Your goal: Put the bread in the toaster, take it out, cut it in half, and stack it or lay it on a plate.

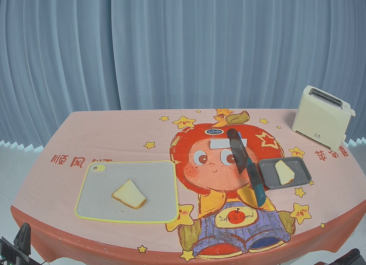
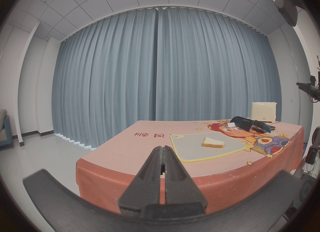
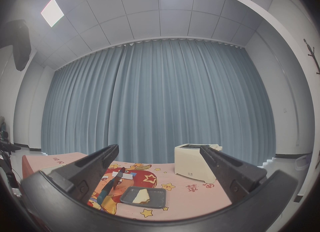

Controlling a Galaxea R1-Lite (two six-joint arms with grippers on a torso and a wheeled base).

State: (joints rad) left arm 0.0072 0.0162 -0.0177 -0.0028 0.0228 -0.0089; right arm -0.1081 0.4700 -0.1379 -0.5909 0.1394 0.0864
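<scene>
One half slice of bread [image 1: 129,194] lies on the grey cutting board [image 1: 103,193] at the front left of the table. The other half [image 1: 284,172] rests in the dark grey tray-like plate [image 1: 301,170] at the right. A knife [image 1: 245,161] with a dark blade and teal handle lies between them, its blade propped on a small white rest [image 1: 223,143]. The cream toaster [image 1: 322,117] stands at the far right corner. My left gripper [image 2: 163,152] is shut and empty, off the table's near left corner. My right gripper [image 3: 159,151] is open and empty, back from the table's right side.
The table [image 1: 114,136] wears a pink cloth with a cartoon print. A blue curtain [image 1: 183,40] hangs close behind it. The cloth around the board and between board and knife is bare.
</scene>
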